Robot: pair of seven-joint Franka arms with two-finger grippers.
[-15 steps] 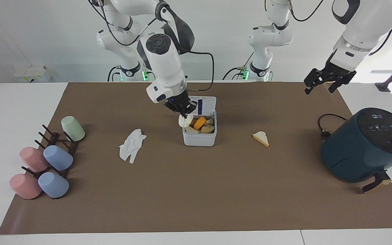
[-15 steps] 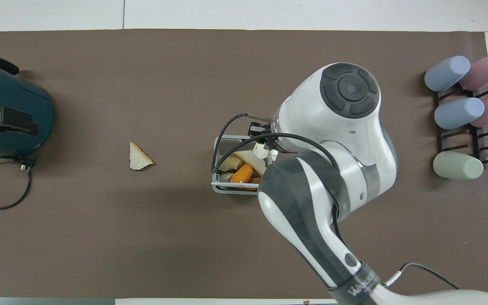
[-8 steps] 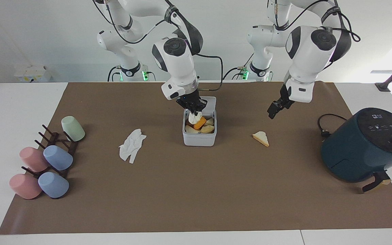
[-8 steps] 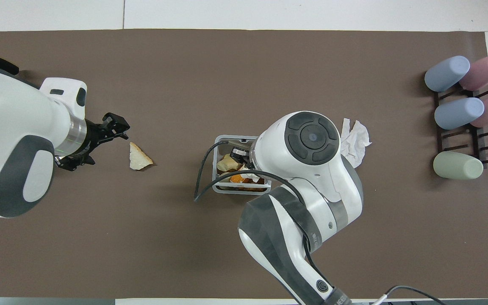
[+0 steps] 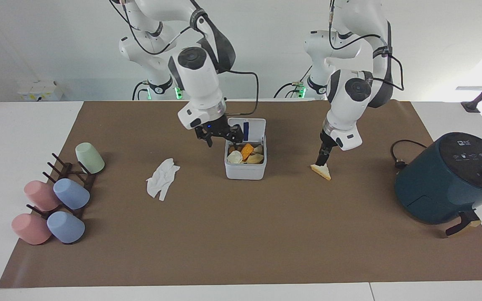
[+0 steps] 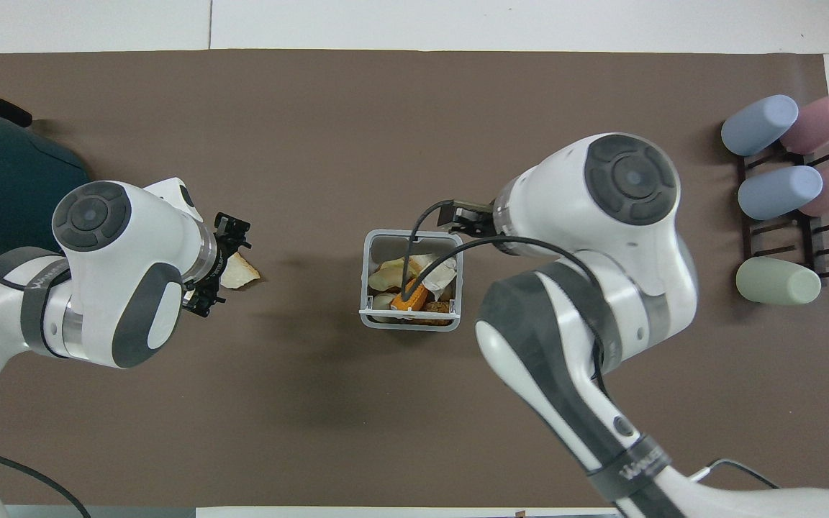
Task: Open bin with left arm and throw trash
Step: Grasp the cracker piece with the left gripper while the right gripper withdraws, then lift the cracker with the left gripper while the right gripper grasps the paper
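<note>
The bin [image 5: 244,171] [image 6: 365,280] stands mid-mat with its lid [image 5: 254,127] up, and a cream lump [image 5: 235,156] and other scraps lie inside. My right gripper [image 5: 221,137] [image 6: 466,217] hangs open and empty just above the bin's rim, on the side toward the right arm's end. A crumpled white tissue [image 5: 162,177] lies on the mat toward that same end; the right arm hides it in the overhead view. My left gripper [image 5: 321,161] [image 6: 222,265] is coming down toward the tan bread wedge [image 5: 322,171] [image 6: 243,272], open, with its fingers still above it.
A dark teal air fryer [image 5: 446,179] [image 6: 4,194] with its cable [image 5: 400,154] stands at the left arm's end. A rack of pastel cups [image 5: 61,188] [image 6: 781,194] lies at the right arm's end.
The right gripper opened, dropped the white lump into the bin and drew aside. The left arm swung in and is coming down toward the bread wedge.
</note>
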